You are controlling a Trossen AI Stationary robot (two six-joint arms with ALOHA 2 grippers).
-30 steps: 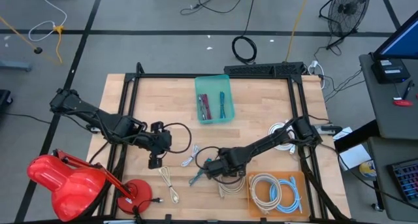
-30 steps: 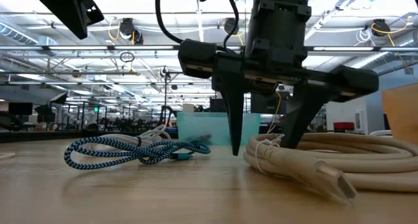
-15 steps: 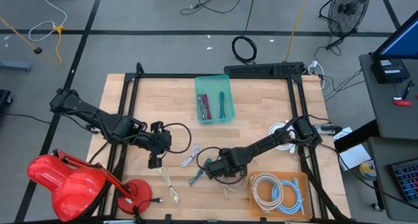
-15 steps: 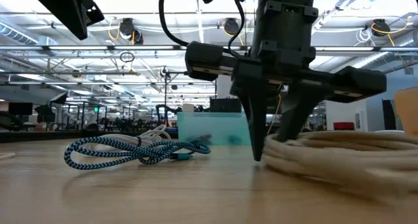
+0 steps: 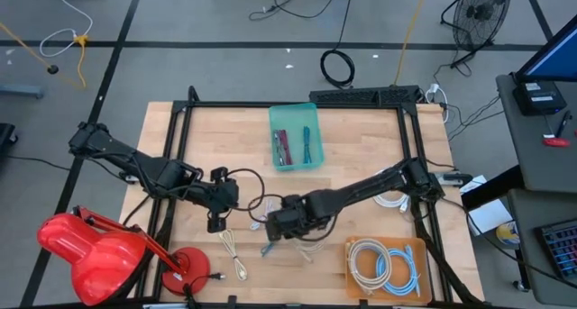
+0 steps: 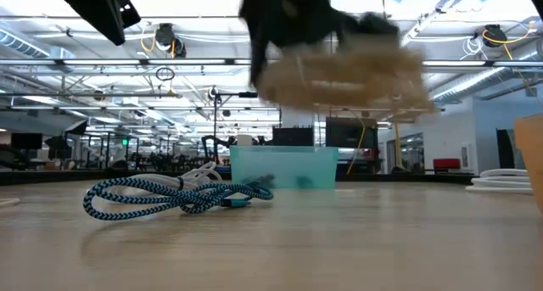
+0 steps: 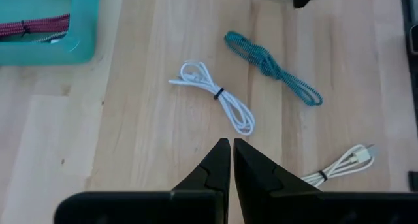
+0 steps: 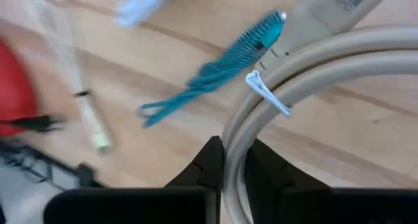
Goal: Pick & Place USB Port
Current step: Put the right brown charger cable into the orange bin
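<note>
A second ago the right gripper (image 8: 234, 160) stood with its fingers spread astride the beige coiled cable (image 8: 307, 74), whose loops lay flat on the worktop (image 6: 339, 240). Now those fingers have closed on a strand of the coil, and the bundle has come up off the wood: in the low view it hangs in the air (blurred there), with bare worktop where it used to lie. From above, the gripper has shifted toward the left arm's side and now sits nearer the teal braided cable (image 5: 270, 247).
</note>
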